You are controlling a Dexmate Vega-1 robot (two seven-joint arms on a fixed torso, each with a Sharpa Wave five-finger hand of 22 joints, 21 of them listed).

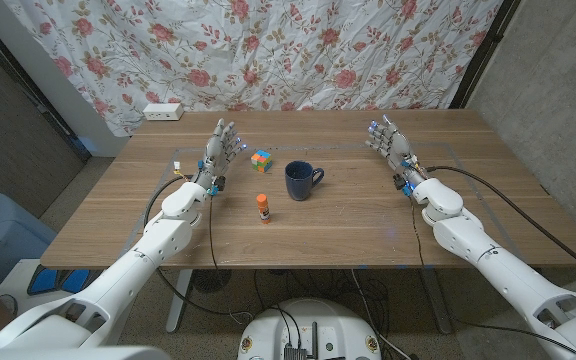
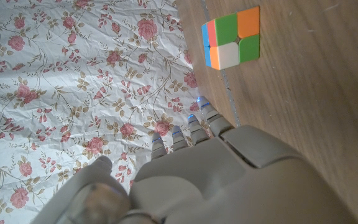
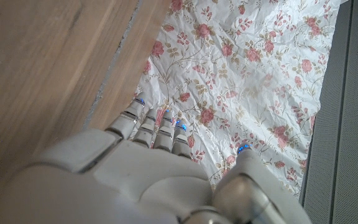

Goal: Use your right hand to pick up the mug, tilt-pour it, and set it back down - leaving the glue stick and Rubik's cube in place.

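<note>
Mug (image 1: 301, 180), dark blue, stood upright near table centre, handle pointing to about 3 o'clock. I couldn't see anything inside it; the interior looked dark from the head view, contents unclear. No writing or logo readable on it.

Glue stick (image 1: 263, 208), upright, orange cap and base, white label band, sat at roughly 8 o'clock from the mug, near it but apart. Label text too small to read. Rubik's cube (image 1: 260, 160) was at about 10 o'clock from the mug, also apart; in the left wrist view the cube (image 2: 231, 38) showed a two-by-two face: green, orange, white, green, with blue and red on the side.

My right hand (image 1: 390, 143) was at 2 o'clock from the mug, well apart, fingers extended and spread, holding nothing. My left hand (image 1: 220, 150) was just beside the cube at its 9 o'clock, fingers also extended, nothing gripped.

White power strip (image 1: 163, 111) lay at the far table edge against the floral curtain (image 1: 268, 50). Wooden table (image 1: 348, 230) carried all of it.
</note>
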